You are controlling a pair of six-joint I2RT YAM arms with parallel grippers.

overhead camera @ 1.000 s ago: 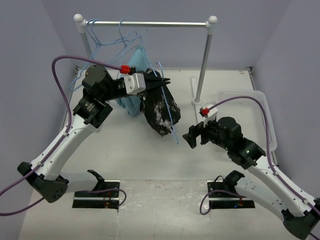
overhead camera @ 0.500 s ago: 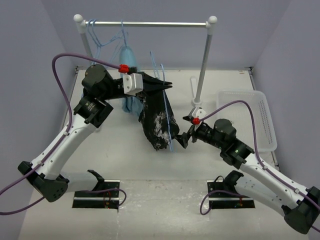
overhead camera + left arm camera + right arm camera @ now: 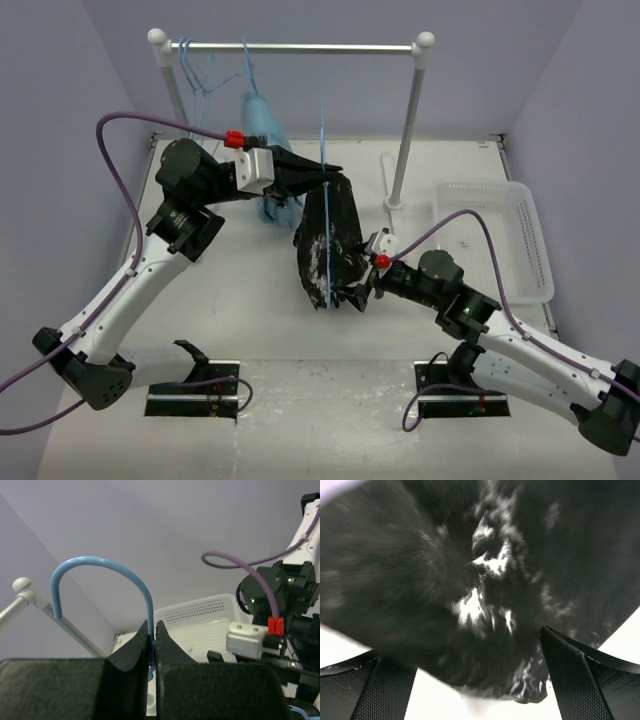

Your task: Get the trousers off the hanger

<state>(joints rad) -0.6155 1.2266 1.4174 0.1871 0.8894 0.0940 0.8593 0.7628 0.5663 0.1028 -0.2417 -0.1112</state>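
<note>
Over the middle of the table (image 3: pixel 250 300), high in the air: the hanger (image 3: pixel 325 195), pinched tight at its neck by the left hand (image 3: pixel 335 170). Draped on that hanger, the trousers (image 3: pixel 335 235), black with white specks, dangling in a long bundle. Down by the low end of the bundle, the right hand (image 3: pixel 355 296), spread wide open, with cloth between both fingers (image 3: pixel 580 675) but not squeezed. Farther back, a rail (image 3: pixel 300 46) with a light-blue garment (image 3: pixel 262 130). Off to the right, a white basket (image 3: pixel 500 230).

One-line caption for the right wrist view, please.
Open right tool framing the lower end of the black, white-speckled trousers.
</note>
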